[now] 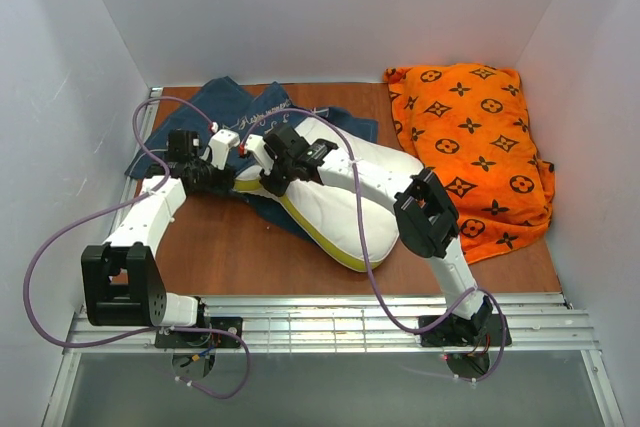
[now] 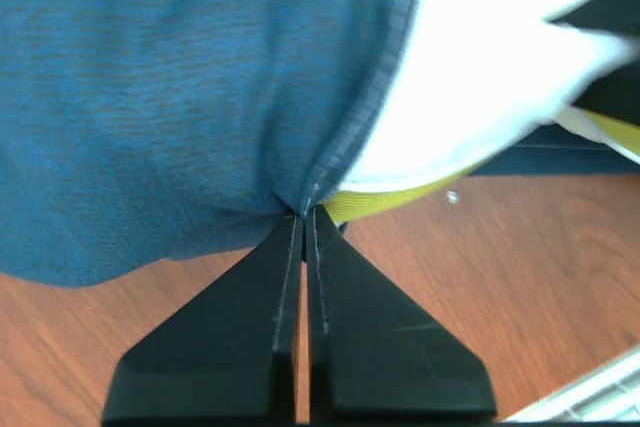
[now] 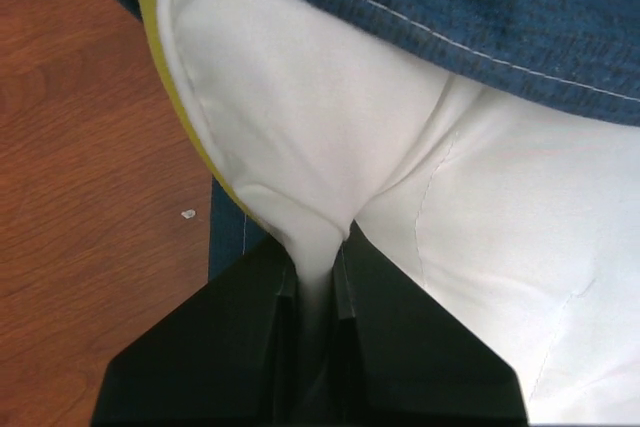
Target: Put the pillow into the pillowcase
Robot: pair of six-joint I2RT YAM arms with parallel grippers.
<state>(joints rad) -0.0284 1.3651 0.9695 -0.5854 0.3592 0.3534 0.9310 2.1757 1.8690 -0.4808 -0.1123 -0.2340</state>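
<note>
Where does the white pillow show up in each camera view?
Top external: the pillow lies mid-frame, slanting toward the lower right.
Left wrist: upper right, a white bulge with a yellow band beneath.
Right wrist: fills the centre and lower right.
Shared landmark: the navy pillowcase, bordering it in all three.

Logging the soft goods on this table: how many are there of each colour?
White: 1, the pillow
Navy: 1, the pillowcase
Orange: 1, the cloth
Total: 3
</note>
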